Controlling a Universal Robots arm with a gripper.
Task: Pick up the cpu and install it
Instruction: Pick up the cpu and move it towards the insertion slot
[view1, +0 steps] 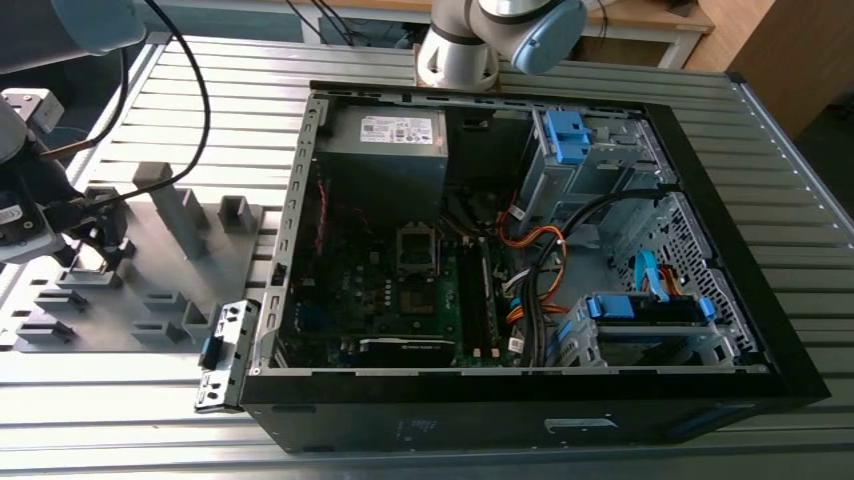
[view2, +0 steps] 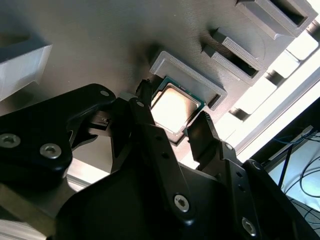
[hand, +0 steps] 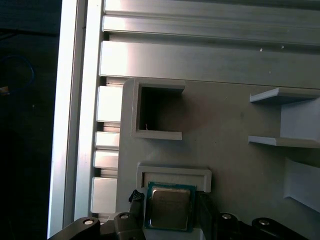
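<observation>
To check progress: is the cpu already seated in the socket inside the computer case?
No, in the first wrist view the cpu lies in a grey holder on the grey fixture plate, not in the case.

No legible text or signs.
</observation>
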